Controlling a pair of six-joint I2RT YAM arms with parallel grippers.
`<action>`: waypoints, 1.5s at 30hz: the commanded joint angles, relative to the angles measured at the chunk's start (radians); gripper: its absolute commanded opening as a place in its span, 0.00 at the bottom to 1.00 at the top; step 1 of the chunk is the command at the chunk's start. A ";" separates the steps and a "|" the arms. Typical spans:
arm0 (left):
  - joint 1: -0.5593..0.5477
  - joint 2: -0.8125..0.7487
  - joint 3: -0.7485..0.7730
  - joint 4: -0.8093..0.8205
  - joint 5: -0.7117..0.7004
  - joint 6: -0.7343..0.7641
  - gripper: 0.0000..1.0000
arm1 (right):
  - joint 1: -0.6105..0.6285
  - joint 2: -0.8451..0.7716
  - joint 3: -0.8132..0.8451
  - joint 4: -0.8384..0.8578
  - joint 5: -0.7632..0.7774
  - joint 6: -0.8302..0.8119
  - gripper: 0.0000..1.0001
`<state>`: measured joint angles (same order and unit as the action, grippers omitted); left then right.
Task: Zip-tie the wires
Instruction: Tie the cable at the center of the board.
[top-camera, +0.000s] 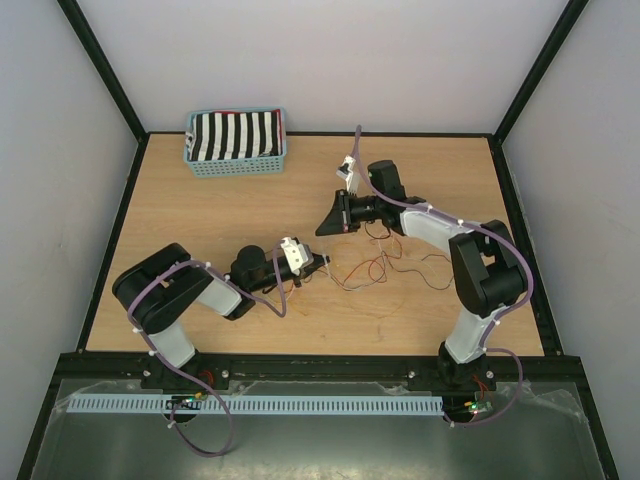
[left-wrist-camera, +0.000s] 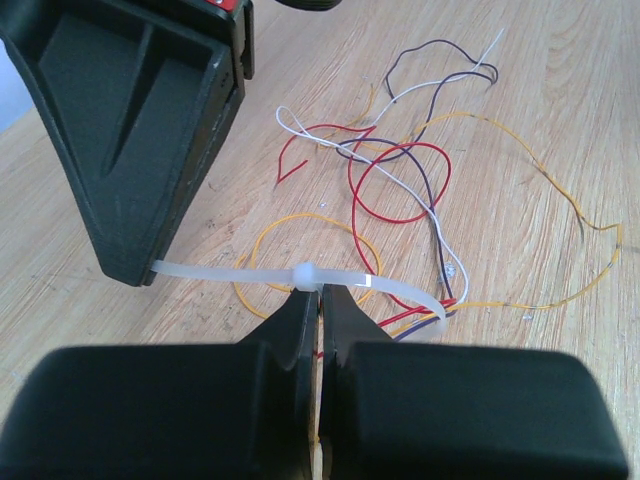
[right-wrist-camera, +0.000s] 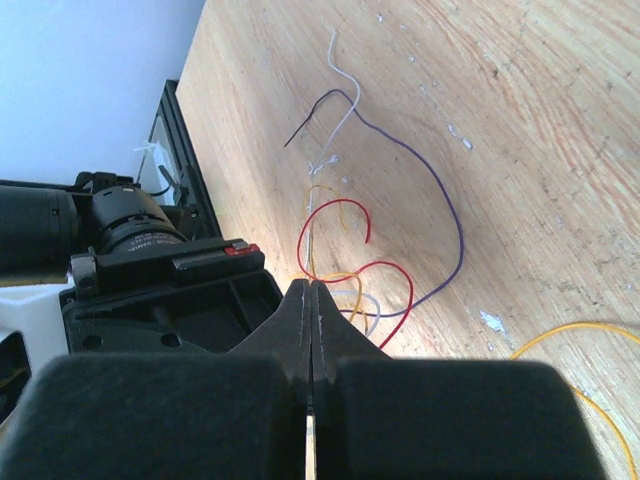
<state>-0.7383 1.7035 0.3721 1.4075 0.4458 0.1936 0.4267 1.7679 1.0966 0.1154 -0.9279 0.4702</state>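
Centrally on the table (top-camera: 200, 300), both arms reach inward and their tips meet just left of the wires (left-wrist-camera: 398, 220).

Wires: a loose tangle of thin strands in red, orange-yellow, white and dark purple. They lie flat on the wood, right of centre in the top view, between the two arms. Some strands cross and loop over one another; one long orange strand swings out wide to the right.

Left gripper (left-wrist-camera: 320, 295): jaws closed, pinching a translucent white zip tie (left-wrist-camera: 308, 273) at its small head. The strap runs level to either side of the pinch. Its right end curls down where several strands gather; whether it encircles them cannot be told.

Right gripper (right-wrist-camera: 310, 290): jaws pressed together, no gap seen from its own wrist camera. In the left wrist view its tip meets the left end of the zip tie. Whether that end is pinched cannot be told.

The two grippers sit close, nearly touching, with the strap bridging them.

Far left corner: a light blue basket (top-camera: 236, 165) holding a black-and-white striped cloth (top-camera: 235, 135), well apart from the wires.
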 joint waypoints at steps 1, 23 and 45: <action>-0.010 0.013 -0.013 0.031 0.059 -0.004 0.00 | -0.007 0.010 0.052 0.010 0.072 -0.022 0.00; -0.003 0.038 -0.011 0.032 0.044 -0.016 0.00 | -0.019 -0.015 0.073 -0.054 0.108 -0.055 0.06; 0.168 -0.034 -0.051 0.031 0.199 -0.178 0.00 | -0.063 -0.594 -0.493 0.249 0.290 -0.444 0.60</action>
<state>-0.6102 1.7123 0.3317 1.4067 0.5503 0.0738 0.3637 1.2320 0.7120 0.2184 -0.6029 0.1432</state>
